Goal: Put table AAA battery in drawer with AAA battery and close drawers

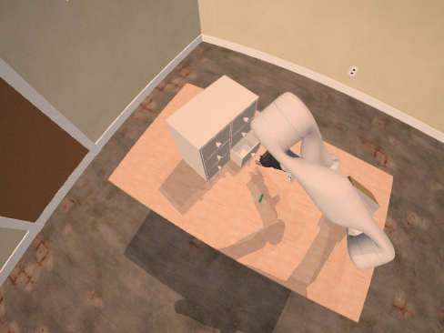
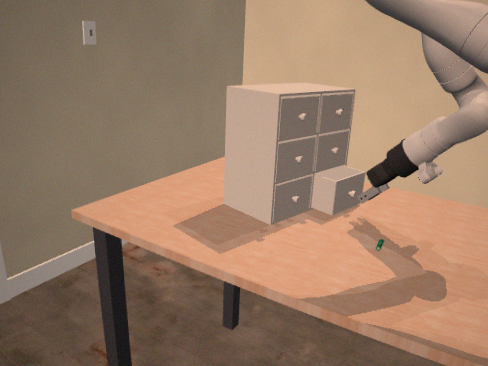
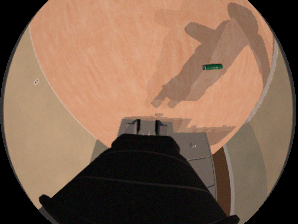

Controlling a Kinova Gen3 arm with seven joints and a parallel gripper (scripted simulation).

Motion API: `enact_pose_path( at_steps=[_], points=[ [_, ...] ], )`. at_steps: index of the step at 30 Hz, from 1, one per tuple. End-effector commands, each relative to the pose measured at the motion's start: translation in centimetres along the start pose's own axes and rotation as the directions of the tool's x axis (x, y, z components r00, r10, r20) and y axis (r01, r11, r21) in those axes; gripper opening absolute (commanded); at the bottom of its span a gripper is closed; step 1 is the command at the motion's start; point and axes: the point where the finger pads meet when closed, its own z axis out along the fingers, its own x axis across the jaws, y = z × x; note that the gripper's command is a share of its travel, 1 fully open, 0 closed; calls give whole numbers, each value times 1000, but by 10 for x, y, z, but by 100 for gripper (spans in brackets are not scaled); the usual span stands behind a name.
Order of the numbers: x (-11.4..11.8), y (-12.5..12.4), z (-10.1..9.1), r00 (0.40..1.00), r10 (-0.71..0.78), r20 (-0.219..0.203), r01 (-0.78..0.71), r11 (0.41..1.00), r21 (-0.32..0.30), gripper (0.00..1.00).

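Note:
The green AAA battery [image 1: 261, 197] [image 2: 380, 244] [image 3: 213, 66] lies on the table, in the arm's shadow. The pale chest [image 1: 214, 109] [image 2: 250, 150] stands upright with six grey-fronted drawers. Its lower right drawer [image 1: 237, 158] [image 2: 324, 194] is pulled partly out and looks level; the other drawers look pushed in. A pale patch shows inside the open drawer in the top view, but I cannot tell what it is. My gripper [image 1: 257, 163] [image 2: 360, 198] [image 3: 147, 124] is open and empty, tilted down, with its fingertips just in front of that drawer's knob [image 2: 352, 193].
The table [image 1: 191, 227] [image 2: 250, 260] carries the chest near its far left end. A brown and pale object [image 1: 364, 190] stands at the table's right side, partly hidden behind the arm. The arm reaches in from the right above the table.

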Motion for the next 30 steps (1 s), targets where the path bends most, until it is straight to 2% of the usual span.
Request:
enact_pose_path(
  at_steps=[1,18,30],
  points=[
    [-3,-8,-5,1000,13,7,-13,1000,6,67],
    [-3,-11,-12,1000,13,7,-13,1000,6,67],
    [-3,-1,-34,1000,13,7,-13,1000,6,67]
  ],
)
